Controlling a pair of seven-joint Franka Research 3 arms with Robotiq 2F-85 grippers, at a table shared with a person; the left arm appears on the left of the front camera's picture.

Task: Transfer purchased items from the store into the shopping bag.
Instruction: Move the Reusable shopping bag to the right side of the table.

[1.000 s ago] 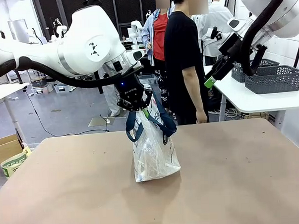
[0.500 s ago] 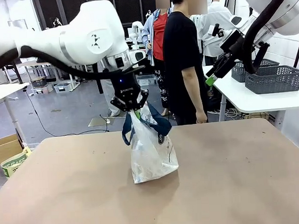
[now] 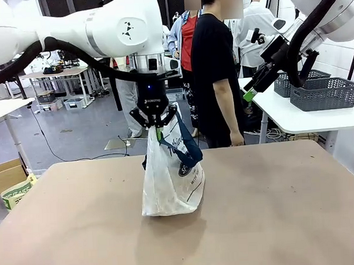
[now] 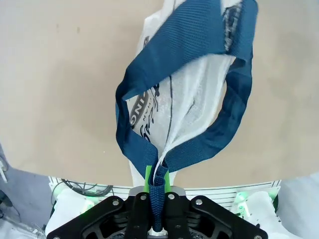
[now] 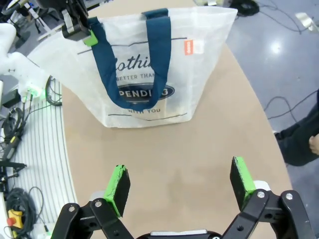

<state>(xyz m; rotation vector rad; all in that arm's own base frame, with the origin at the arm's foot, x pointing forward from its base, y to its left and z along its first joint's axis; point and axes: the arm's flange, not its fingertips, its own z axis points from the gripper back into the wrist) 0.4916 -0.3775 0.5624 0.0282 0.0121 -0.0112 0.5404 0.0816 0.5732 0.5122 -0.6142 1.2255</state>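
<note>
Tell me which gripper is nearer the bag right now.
Left. The left gripper is shut on the bag by its blue strap, at its top. The right gripper hangs open, high and well off to its right.

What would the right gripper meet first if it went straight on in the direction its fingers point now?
Probably bare table. The open right gripper looks down at the tabletop, and the shopping bag stands beyond that spot, so the way to the wood looks free, though depth is hard to judge.
</note>
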